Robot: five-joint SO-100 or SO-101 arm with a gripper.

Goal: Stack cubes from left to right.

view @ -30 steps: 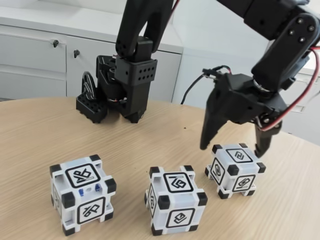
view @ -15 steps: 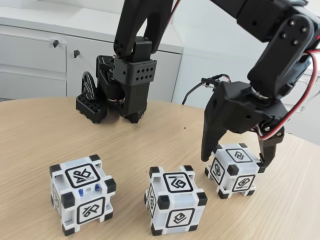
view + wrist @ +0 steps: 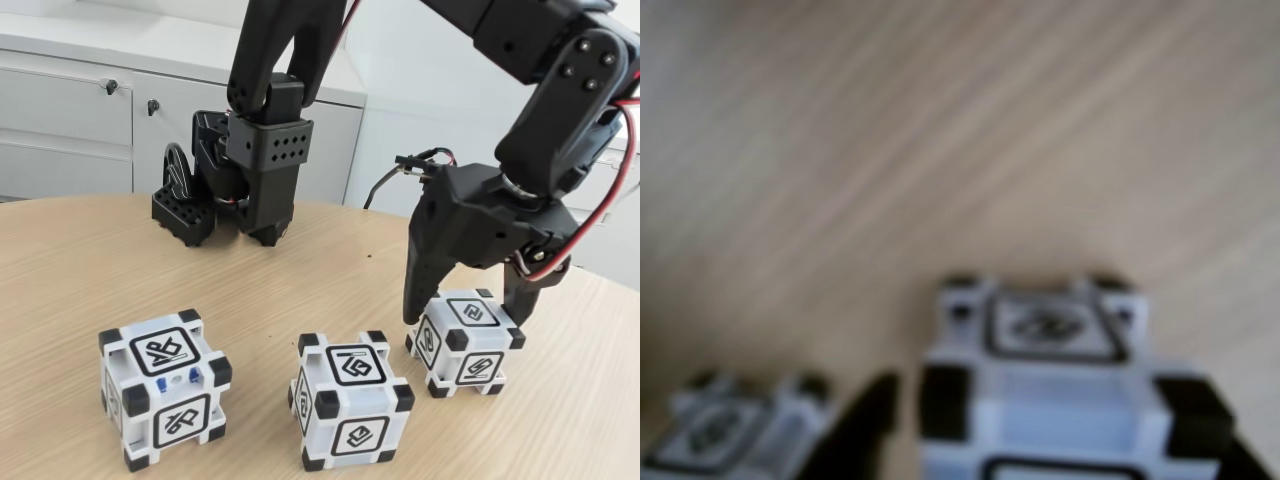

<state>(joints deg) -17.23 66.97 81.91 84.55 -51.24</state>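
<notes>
Three cubes stood in a row on the wooden table (image 3: 80, 260), fixed view: left cube (image 3: 165, 388) with blue parts at 7 o'clock, middle cube (image 3: 351, 399) at 6 o'clock, right cube (image 3: 466, 341) at 4 o'clock. The black gripper (image 3: 465, 312) straddled the right cube, fingers either side; actual grip could not be told. Wrist view blurred: right cube (image 3: 1040, 400) at 6 o'clock, another cube (image 3: 735, 432) at 8 o'clock

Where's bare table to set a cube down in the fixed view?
Widest free patch: wood between the arm base and the left cube. Narrower gaps flank the middle cube. Crowded at the right cube, where the tool straddles it.
</notes>
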